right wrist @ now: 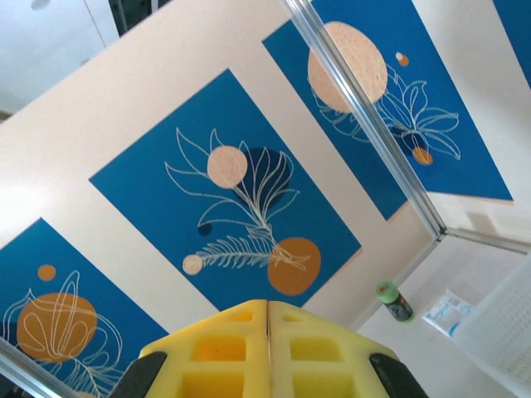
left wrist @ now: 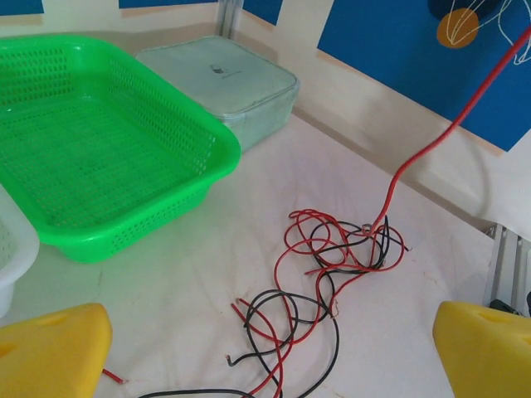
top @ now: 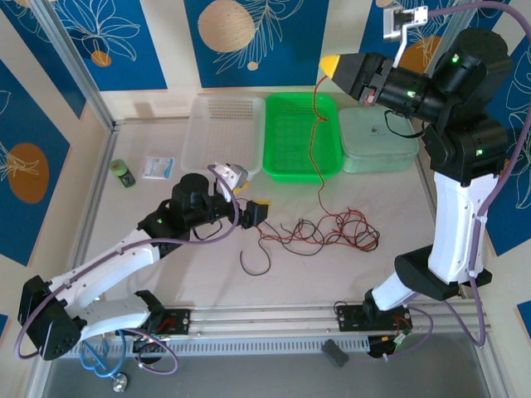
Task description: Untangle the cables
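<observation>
Two sets of jaws stand in opposite states. The right jaws are pressed together, their yellow pads [right wrist: 224, 352] meeting along one seam in the right wrist view. From above, their tip sits high over the desk's 1 o'clock corner. A red wire [top: 316, 133] hangs from it, so they are clamped on the wire's upper end.

The left jaws are wide apart. Their yellow fingers [left wrist: 58, 348] stand at the two lower corners of the left wrist view with nothing between them. From above they hover well above the desk [top: 166, 265], just left of its middle.

The red wire drops across the green basket [top: 267, 141] and runs down into the cables [top: 332, 230]. These form a loose red and black tangle lying flat on the desk at 3 o'clock from the left jaws, near but apart from them. In the left wrist view the tangle [left wrist: 348, 249] spreads ahead of the open fingers, with the red wire [left wrist: 431, 145] climbing away toward 1 o'clock. A black wire loop [top: 255, 261] trails off the tangle at its 8 o'clock side.

Along the 12 o'clock edge three containers stand side by side: a clear tray [top: 192, 133], the green basket, and a pale green lidded box [top: 377, 141]. Toward 10 o'clock a small green bottle [top: 124, 172] stands near a white packet [top: 158, 168].
</observation>
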Robot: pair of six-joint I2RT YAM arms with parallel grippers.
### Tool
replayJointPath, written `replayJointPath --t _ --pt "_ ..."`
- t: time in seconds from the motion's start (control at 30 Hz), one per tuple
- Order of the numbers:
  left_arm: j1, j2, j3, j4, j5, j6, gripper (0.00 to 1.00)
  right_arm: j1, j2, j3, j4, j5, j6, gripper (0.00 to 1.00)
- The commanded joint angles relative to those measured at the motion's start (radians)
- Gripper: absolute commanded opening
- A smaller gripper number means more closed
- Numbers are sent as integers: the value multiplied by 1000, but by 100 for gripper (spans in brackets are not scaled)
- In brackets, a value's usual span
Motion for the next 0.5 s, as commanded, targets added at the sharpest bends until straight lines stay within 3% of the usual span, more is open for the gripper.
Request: replayJointPath --t 0.0,0.3,0.47 --pt "-16 43 53 43 52 7 99 -9 4 27 114 -5 61 0" --pt "-85 307 264 196 175 21 100 -9 -27 -9 195 47 92 0" --pt "-139 391 208 366 172 10 100 -10 -17 48 240 111 87 0"
